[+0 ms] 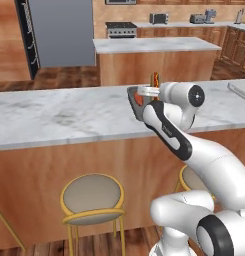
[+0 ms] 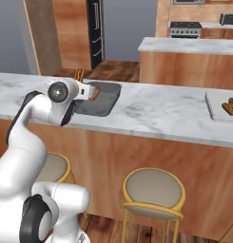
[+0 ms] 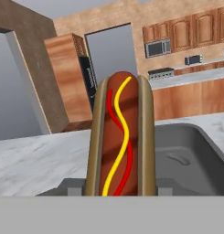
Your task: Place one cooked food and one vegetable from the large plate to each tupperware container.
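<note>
Gripper (image 3: 120,194): over the dark grey tray, jaws clamped on a hot dog; the hand view looks straight along it.
Held hot dog (image 3: 120,137): stands upright between the jaws, red-brown sausage in a tan bun with red and yellow squiggles down it; from the left base view its tip (image 1: 155,79) pokes up above the wrist, just over the tray's far end.
Dark grey tray (image 2: 101,99): lies flat on the marble counter (image 2: 160,111), right beside the hand; its hollow (image 3: 186,160) opens just behind the hot dog.
Red-orange piece (image 1: 138,99): rests in the tray, close to the fingers; I cannot tell more of its form.
Pale tray (image 2: 214,107): on the same counter, well apart from the dark grey tray, at the right edge of the right base view.
Second hot dog (image 2: 229,109): lies in the pale tray.
Stools (image 1: 92,196): under the counter's overhang, nearer the base than the tray.
</note>
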Controlling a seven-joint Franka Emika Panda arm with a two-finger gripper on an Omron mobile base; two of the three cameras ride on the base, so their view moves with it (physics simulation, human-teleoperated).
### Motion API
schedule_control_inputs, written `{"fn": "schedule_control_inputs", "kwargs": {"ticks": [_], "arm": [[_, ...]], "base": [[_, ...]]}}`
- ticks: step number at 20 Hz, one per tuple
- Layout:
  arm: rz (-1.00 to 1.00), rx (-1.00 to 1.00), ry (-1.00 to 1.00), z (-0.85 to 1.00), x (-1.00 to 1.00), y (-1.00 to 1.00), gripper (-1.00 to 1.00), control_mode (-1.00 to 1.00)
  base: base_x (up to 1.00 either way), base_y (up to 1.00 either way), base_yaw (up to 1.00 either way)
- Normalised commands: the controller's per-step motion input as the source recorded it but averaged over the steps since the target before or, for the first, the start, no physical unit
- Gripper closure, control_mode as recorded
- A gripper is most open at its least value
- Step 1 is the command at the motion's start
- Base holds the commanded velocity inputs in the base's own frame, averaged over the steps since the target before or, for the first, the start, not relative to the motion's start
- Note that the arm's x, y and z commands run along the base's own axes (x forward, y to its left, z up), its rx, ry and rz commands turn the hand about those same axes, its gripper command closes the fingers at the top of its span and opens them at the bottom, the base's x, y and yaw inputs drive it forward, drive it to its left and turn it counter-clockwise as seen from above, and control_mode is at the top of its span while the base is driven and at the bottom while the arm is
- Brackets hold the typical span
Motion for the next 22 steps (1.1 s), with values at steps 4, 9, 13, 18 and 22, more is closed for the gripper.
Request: {"fn": "schedule_control_inputs", "kwargs": {"ticks": [4,9,13,18,22], "arm": [[0.0,0.0,0.0,0.0,0.0,0.0,1.0,1.0],[0.0,0.0,0.05,0.0,0.19,-0.03,1.0,-1.0],[0.0,0.0,0.37,0.02,0.95,-0.22,1.0,-1.0],[0.0,0.0,0.2,0.0,0.62,-0.28,1.0,-1.0],[0.0,0.0,0.11,-0.09,0.47,-0.28,1.0,-1.0]], "base": [[0.6,-0.49,-0.06],[0.63,-0.11,-0.01],[0.0,0.0,0.0],[0.0,0.0,0.0],[0.0,0.0,0.0]]}}
